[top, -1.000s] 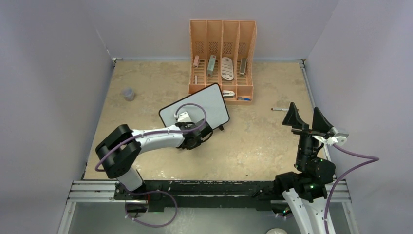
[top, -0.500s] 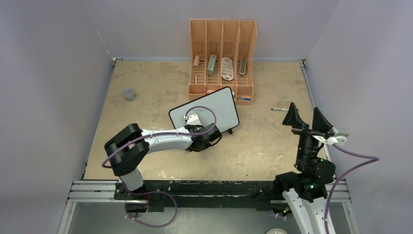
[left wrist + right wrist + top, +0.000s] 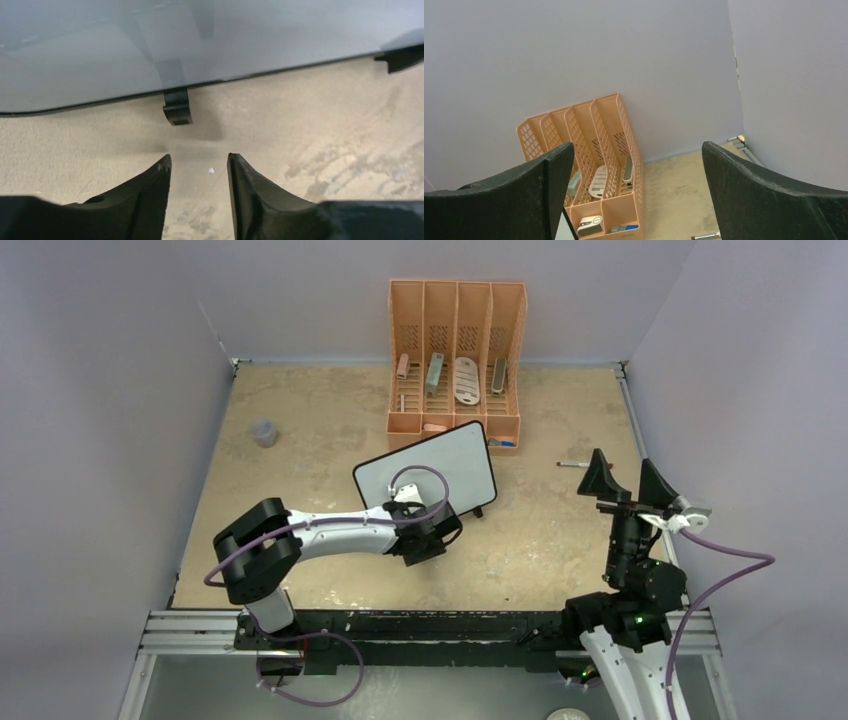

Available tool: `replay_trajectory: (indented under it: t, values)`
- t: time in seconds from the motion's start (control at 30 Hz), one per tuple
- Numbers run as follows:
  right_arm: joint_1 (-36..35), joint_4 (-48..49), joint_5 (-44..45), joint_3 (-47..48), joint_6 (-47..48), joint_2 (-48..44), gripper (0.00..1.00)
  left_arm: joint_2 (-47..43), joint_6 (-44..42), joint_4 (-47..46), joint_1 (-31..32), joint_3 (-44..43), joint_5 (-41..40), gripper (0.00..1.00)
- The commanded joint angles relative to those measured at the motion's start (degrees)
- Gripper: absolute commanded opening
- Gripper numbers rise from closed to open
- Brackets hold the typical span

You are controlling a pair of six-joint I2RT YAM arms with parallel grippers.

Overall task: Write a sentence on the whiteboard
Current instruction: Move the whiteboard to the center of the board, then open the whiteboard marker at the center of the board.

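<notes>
The whiteboard (image 3: 430, 472) lies slanted on the table in front of the orange organizer (image 3: 456, 350). Its face is blank white, and no sentence is written yet. In the left wrist view the whiteboard (image 3: 200, 45) fills the top, with one black foot (image 3: 177, 107) just beyond my fingertips. My left gripper (image 3: 438, 514) (image 3: 199, 162) is open a little, just short of the board's near edge, with only bare table between its jaws. My right gripper (image 3: 625, 480) (image 3: 638, 147) is raised at the right, wide open and holding nothing.
A thin silver pen (image 3: 573, 464) (image 3: 705, 235) lies on the table right of the organizer (image 3: 589, 165), whose slots hold several small items. A small grey cup (image 3: 264, 432) stands at the left. Walls close the table in on three sides.
My left gripper carried the whiteboard to the right and slightly to the front. It has now let go and its jaws have parted. The right arm barely moved.
</notes>
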State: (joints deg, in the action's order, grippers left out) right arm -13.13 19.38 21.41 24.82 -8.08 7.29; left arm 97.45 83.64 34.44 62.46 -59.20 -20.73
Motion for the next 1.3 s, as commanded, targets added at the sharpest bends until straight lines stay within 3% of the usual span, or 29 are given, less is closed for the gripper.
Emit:
replay_trajectory:
  t: [0.0,0.17,0.33,0.6,0.9,1.1,1.27]
  values:
    - [-0.32,0.80,-0.05,1.38,0.36,1.69,0.99,-5.36,0.69,-0.13,0.46,0.24,2.42,0.46]
    - [-0.35,-1.65,-1.24,4.38,-0.34,6.29,0.99,-12.94,-3.20,1.72,0.86,0.01,1.91,0.60]
    - [-0.34,-6.92,-3.29,10.73,-3.29,15.26,0.99,-23.29,-11.80,4.98,0.83,-1.41,-4.26,0.70]
    - [-0.32,-18.54,-4.17,22.19,-9.85,32.26,0.99,-38.29,-38.42,2.15,-1.09,-5.65,-13.77,0.83]
    - [-0.09,-33.68,10.41,30.74,-23.32,49.67,0.99,-41.97,-64.40,-7.79,-17.84,-10.41,-6.09,0.97]
    - [2.01,-34.35,12.42,31.86,-24.44,57.92,0.99,-42.95,-69.95,-12.49,-27.28,-9.55,-1.36,1.00]
    - [5.58,-36.32,12.98,34.06,-28.94,67.67,0.99,-48.59,-72.60,-17.83,-30.48,-1.73,-1.67,1.00]
